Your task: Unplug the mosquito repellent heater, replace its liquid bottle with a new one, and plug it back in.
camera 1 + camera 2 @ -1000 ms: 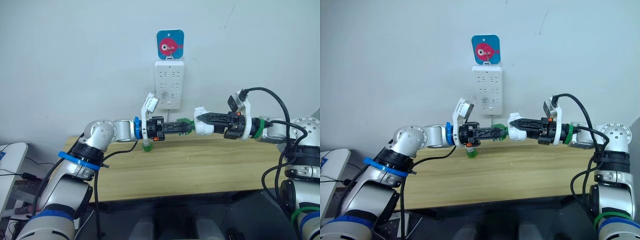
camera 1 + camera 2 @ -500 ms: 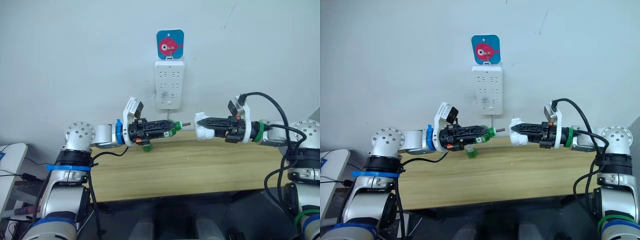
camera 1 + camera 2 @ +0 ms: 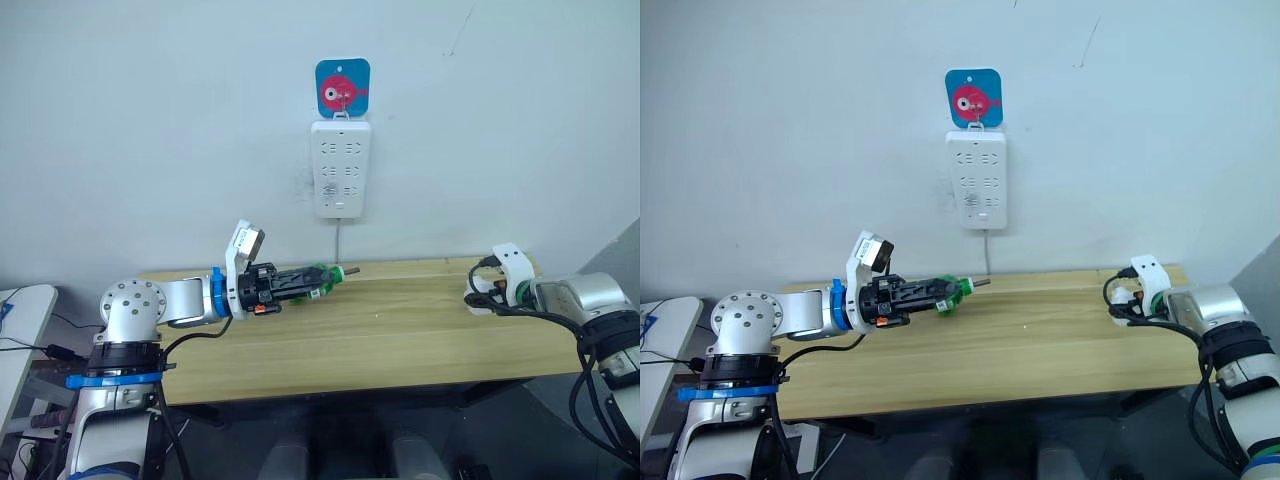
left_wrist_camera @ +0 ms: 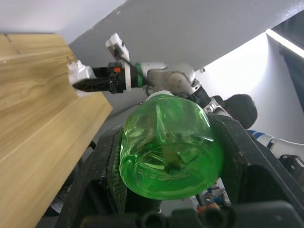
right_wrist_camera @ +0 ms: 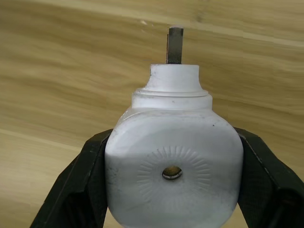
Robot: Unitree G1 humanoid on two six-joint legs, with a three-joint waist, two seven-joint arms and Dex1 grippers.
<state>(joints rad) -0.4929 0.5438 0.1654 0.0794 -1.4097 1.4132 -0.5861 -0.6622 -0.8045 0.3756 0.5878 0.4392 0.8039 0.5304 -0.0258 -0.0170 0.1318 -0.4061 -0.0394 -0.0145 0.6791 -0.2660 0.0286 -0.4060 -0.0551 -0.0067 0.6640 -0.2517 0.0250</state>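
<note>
While left gripper [image 3: 300, 283] clamps green bottle [image 4: 171, 145] lying sideways | right gripper [image 5: 172, 199] clasps white heater [image 5: 172, 159] | halves well apart across table [image 3: 400, 320], bottle neck toward heater.

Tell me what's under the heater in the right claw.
Bare wooden tabletop lies beneath the heater, which the right claw grips. It is held up clear of the wood.

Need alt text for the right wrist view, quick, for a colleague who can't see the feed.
The right gripper is shut on the white heater, one black finger on each side of it. The heater's vapour vent, a round hole ringed by radiating ridges, faces the camera, and its plug prong points away over the wooden table.
</note>
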